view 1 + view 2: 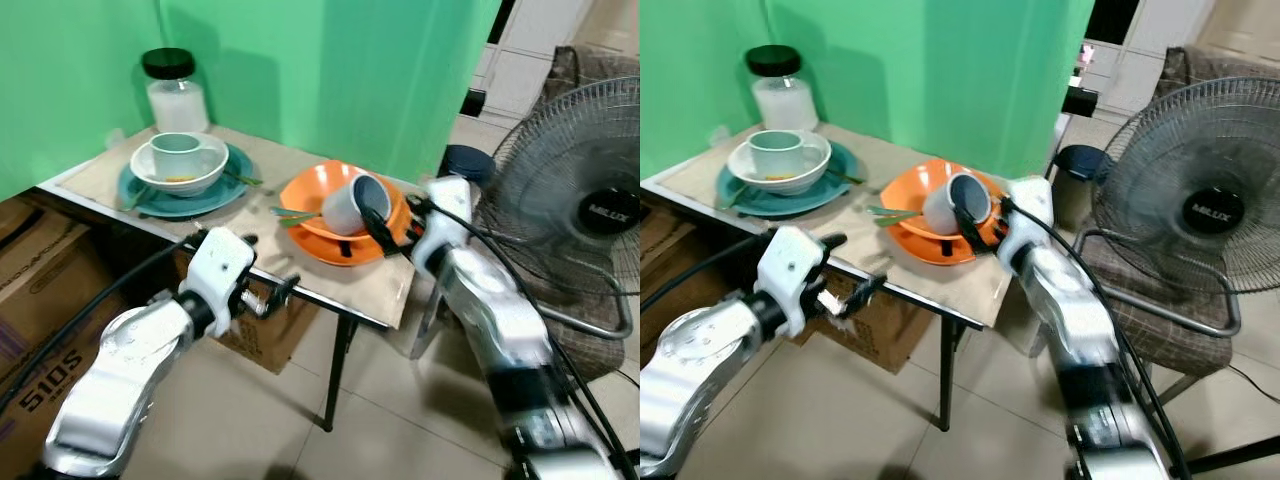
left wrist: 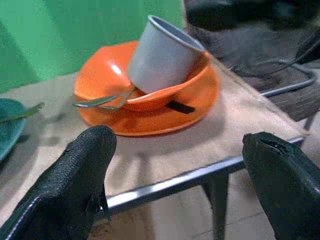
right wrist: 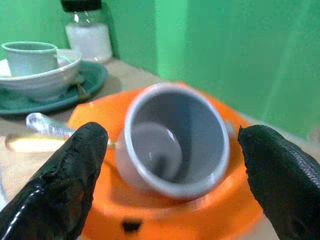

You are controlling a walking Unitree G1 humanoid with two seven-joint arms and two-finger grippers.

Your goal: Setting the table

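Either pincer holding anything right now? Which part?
Nothing held. Right pincer is open around the tilted grey cup; left pincer is open at the table edge.

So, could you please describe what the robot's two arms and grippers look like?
Both arms are glossy silver shells with white wrist housings and black cables running alongside. The left gripper and right gripper each have two thick black fingers with a textured surface. No markings are visible.

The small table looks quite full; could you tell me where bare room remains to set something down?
Free: the tabletop strip along the front edge, and the gap between the teal plate and the orange plate. Crowded: the back corner by the jar, and around the tipped cup, where the right gripper reaches.
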